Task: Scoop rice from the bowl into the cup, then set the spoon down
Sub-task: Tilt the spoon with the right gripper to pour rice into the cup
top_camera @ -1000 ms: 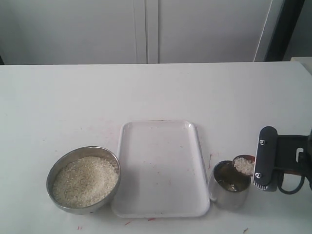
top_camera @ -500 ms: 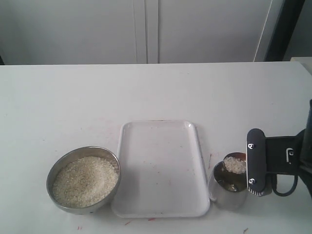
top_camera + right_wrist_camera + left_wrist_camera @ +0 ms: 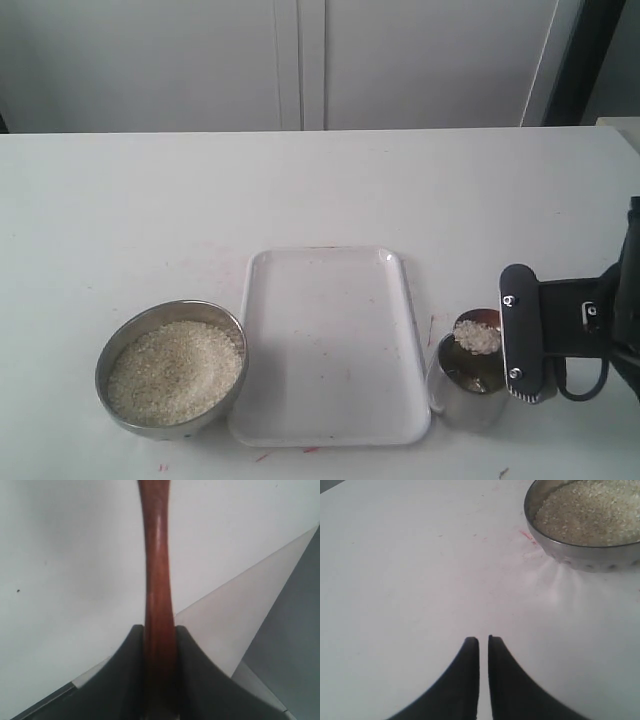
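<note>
The steel bowl [image 3: 171, 368] at the front left holds a heap of rice [image 3: 175, 371]; its rim and grains also show in the left wrist view [image 3: 585, 517]. The steel cup [image 3: 470, 381] stands right of the tray with some grains inside. My right gripper [image 3: 528, 335] is shut on the reddish-brown spoon [image 3: 479, 331], whose oval bowl carries rice just over the cup's far rim. The handle [image 3: 156, 580] runs between the right gripper's fingers [image 3: 160, 630]. My left gripper [image 3: 483, 639] is slightly open with nothing in it, over bare table near the bowl; it does not show in the exterior view.
A white rectangular tray [image 3: 330, 345] lies between bowl and cup. Small red marks dot the table by the tray's front edge [image 3: 262, 456]. White cabinet doors stand behind the table.
My right gripper has moved left with the spoon, bringing the rice-filled spoon bowl from beside the cup's right rim to over the cup's opening. The left gripper's earlier state is not shown.
</note>
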Action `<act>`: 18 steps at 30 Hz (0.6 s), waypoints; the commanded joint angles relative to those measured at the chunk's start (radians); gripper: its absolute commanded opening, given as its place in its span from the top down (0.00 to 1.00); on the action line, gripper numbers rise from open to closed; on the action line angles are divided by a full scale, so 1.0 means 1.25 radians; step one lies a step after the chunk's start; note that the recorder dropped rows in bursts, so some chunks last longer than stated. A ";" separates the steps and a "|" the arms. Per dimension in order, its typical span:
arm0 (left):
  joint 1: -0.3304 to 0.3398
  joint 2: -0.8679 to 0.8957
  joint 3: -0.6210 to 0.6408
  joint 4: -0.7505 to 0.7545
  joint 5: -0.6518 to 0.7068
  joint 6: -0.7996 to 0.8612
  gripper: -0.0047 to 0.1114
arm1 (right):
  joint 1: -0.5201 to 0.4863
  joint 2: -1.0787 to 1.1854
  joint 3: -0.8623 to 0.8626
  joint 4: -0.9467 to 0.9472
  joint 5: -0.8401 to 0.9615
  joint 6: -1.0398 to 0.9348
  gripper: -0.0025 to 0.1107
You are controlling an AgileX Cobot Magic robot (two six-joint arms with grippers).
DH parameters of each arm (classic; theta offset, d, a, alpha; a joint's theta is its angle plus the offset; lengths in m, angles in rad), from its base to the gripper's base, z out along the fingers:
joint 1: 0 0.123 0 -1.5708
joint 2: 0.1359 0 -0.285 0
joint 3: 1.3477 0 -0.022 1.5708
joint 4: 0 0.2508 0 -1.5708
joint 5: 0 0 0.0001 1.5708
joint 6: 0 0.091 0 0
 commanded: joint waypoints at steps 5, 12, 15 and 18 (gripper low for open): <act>-0.006 0.000 0.007 -0.005 0.039 -0.005 0.84 | 0.004 0.000 0.003 -0.048 0.002 -0.062 0.98; -0.006 0.000 0.007 -0.005 0.039 -0.005 0.84 | 0.004 0.000 0.003 -0.113 0.002 -0.104 0.98; -0.006 0.000 0.007 -0.005 0.039 -0.005 0.84 | 0.004 0.000 0.003 -0.115 0.002 -0.114 0.98; -0.006 0.000 0.007 -0.005 0.039 -0.005 0.84 | 0.004 0.000 0.003 -0.115 0.002 -0.139 0.98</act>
